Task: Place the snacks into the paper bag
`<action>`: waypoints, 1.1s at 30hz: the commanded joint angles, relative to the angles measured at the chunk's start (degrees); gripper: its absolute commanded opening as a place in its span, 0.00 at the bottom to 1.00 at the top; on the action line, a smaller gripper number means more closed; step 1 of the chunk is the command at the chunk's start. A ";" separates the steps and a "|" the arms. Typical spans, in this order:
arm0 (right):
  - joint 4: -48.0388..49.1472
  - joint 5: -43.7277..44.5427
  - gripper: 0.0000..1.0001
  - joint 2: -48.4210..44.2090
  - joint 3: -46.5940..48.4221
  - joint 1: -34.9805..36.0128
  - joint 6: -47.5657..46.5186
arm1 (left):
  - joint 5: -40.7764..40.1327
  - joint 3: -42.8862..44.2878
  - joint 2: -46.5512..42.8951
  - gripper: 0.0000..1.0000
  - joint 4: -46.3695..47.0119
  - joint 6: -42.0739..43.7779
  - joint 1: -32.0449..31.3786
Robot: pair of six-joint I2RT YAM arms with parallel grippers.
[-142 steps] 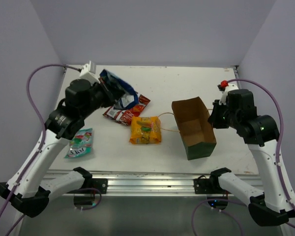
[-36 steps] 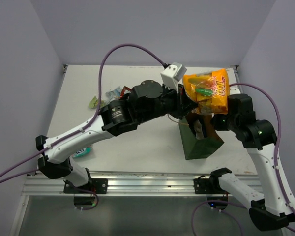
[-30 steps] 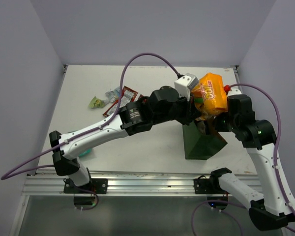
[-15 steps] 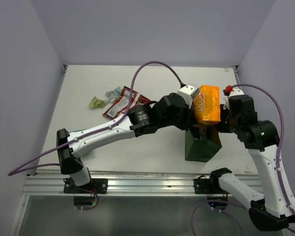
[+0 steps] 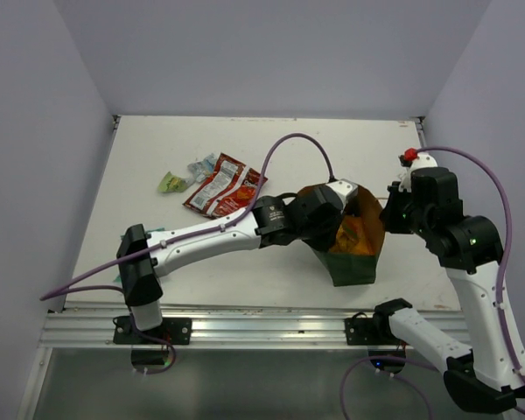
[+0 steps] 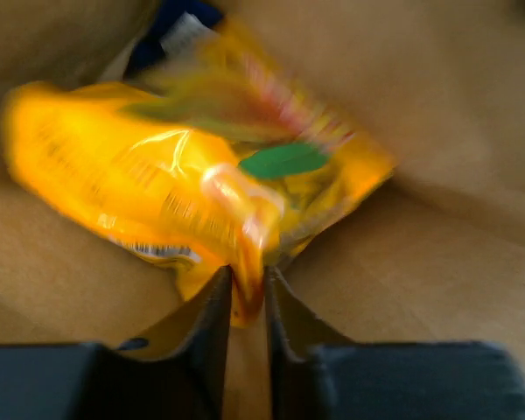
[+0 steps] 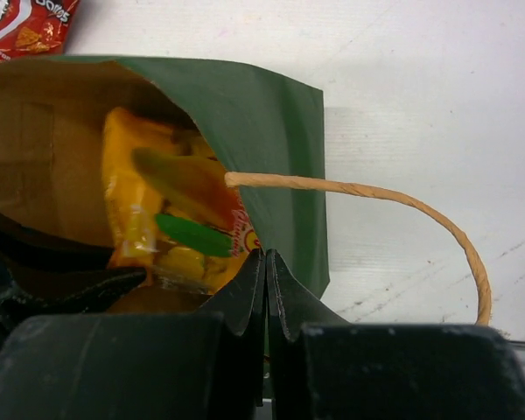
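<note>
Orange-yellow packet [image 6: 184,175] down inside the paper bag [image 5: 350,271], blurred, lying against the brown inner wall, with a dark blue packet [image 6: 171,16] just behind its top edge. Lower seam of the orange-yellow packet right between the tips of the left gripper [image 6: 248,284], the rest of it fanned out beyond them, deeper into the bag. Jaws only a narrow slit apart; cannot tell whether pinching that seam or merely flanking it. From above, only a patch of orange within the bag's mouth, and the left wrist plunged in from the bag's left side.

Right gripper [image 7: 264,258] at the bag's right rim, closed tight, tips together against the green outer wall; cannot tell whether any paper is caught between them. Tan loop handle [image 7: 402,197] arching out to one side.

Bag toward the near edge of the bench [image 5: 332,149], right of middle, mouth tipped towards the left arm. Well apart from it, over towards the left edge: red-and-white packet, pale blue-silver packet [image 5: 201,166] just beside it, light green packet [image 5: 169,182] next along.
</note>
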 commanded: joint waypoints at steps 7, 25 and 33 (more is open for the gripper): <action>4.08 0.23 0.00 -2.02 -4.33 0.10 1.46 | -1.93 16.10 -2.27 0.55 7.68 3.90 -0.62; 3.03 0.14 0.00 -2.73 -2.05 0.19 0.58 | -23.83 -27.88 -22.30 0.96 9.67 3.02 30.23; 1.54 -0.74 0.00 -3.60 -0.65 0.10 -0.29 | -21.71 -36.52 -13.61 1.00 23.91 6.44 32.08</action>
